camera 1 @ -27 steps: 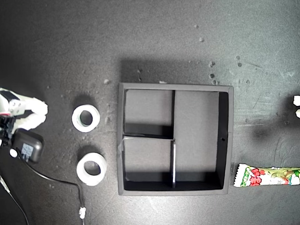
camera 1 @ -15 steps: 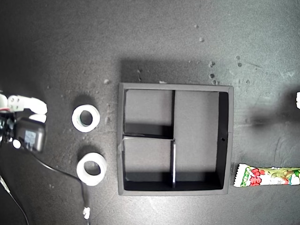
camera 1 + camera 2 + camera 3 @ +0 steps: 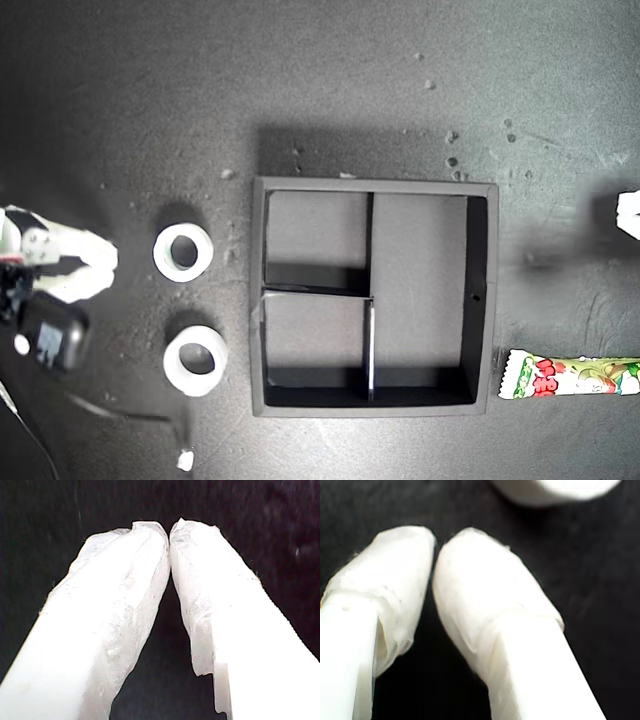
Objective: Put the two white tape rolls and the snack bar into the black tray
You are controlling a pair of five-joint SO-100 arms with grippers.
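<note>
Progress: nothing placed yet. The black tray (image 3: pixel 478 300) sits mid-bench with all three compartments bare.

Both white tape rolls lie flat on the bench (image 3: pixel 330 90), off the tray's side toward the exterior view's left, one above the other in that view: upper tape roll (image 3: pixel 183 252), lower tape roll (image 3: pixel 196 360). Neither touches the tray or the other roll. The snack bar (image 3: pixel 572 376) lies outside the tray's lower corner at the exterior view's right, one crimped end just beside the tray wall, the rest running out of frame.

My second end effector (image 3: pixel 434 550) is clenched on nothing, tips nearly touching; a white curved edge, likely a tape roll (image 3: pixel 555 489), sits just beyond the tips in its wrist view. That matches the arm (image 3: pixel 60 268) at the exterior view's left, near the upper roll but apart from it.

My first end effector (image 3: pixel 170 532) is also clenched and empty over dark bench. A sliver of white at the exterior view's right edge is probably its arm; too little shows to confirm.

Remaining: all three items. Judged step: the second end effector approaching a roll; it must release before grasping.
</note>
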